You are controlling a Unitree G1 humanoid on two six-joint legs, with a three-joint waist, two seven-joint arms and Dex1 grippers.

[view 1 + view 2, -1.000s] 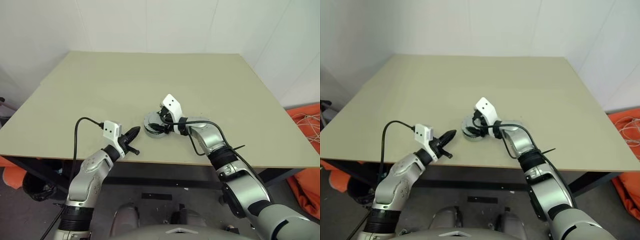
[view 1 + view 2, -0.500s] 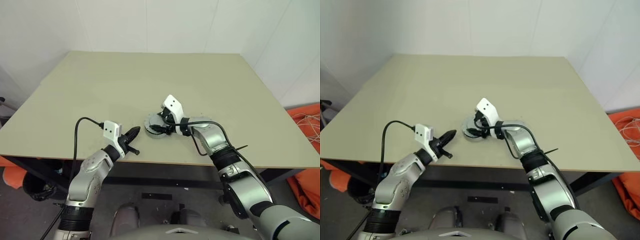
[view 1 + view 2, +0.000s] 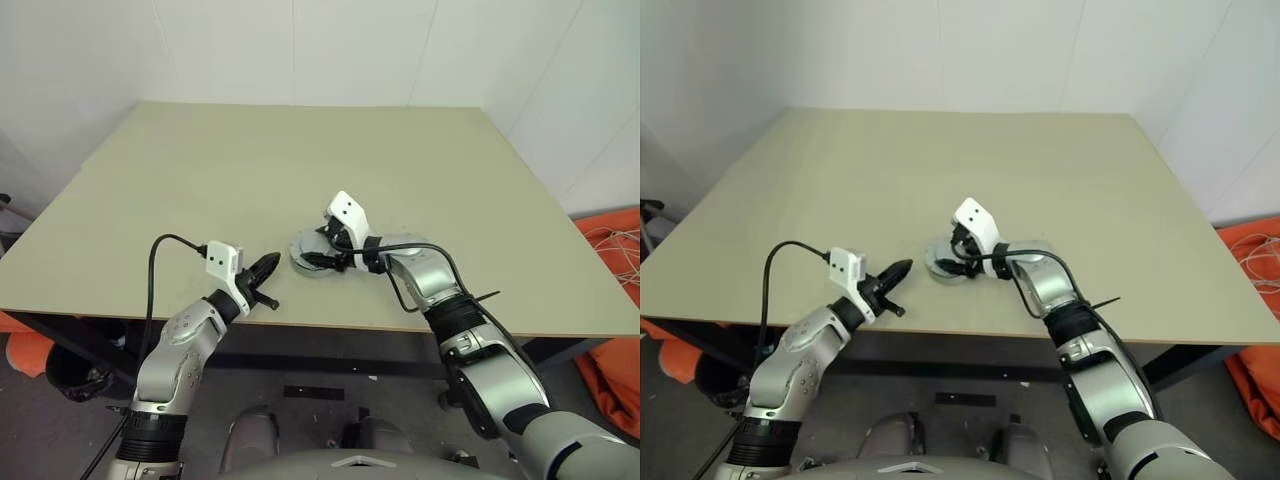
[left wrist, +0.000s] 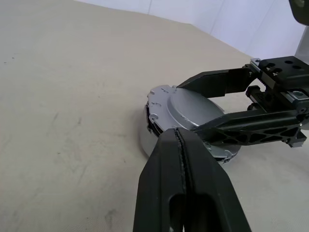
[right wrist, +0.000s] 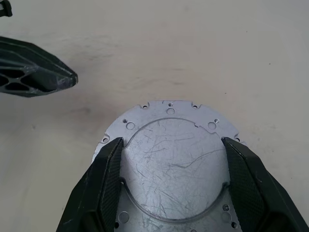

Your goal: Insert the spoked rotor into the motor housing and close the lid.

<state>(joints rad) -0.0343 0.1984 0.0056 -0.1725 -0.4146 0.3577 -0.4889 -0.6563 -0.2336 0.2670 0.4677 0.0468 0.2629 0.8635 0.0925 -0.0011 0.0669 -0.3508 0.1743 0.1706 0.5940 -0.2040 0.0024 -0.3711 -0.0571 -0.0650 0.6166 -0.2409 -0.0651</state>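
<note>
The lid (image 5: 171,159), a scratched silver disc with a raised round centre and a holed rim, lies slightly tilted on top of the motor housing (image 4: 144,144), near the table's front edge. A dark gap shows under the lid's raised edge (image 4: 153,104). My right gripper (image 5: 171,145) is shut on the lid, one finger on each side of its raised centre. My left gripper (image 3: 268,268) is shut and empty. It hovers level a short way to the left of the housing, pointing at it. The spoked rotor is hidden.
The beige table (image 3: 300,160) stretches bare behind and beside the housing. Its front edge (image 3: 330,325) runs close below both grippers. An orange heap (image 3: 615,250) lies on the floor to the right.
My right forearm has swung slightly outward while its gripper stays on the lid. The left arm has not moved.
</note>
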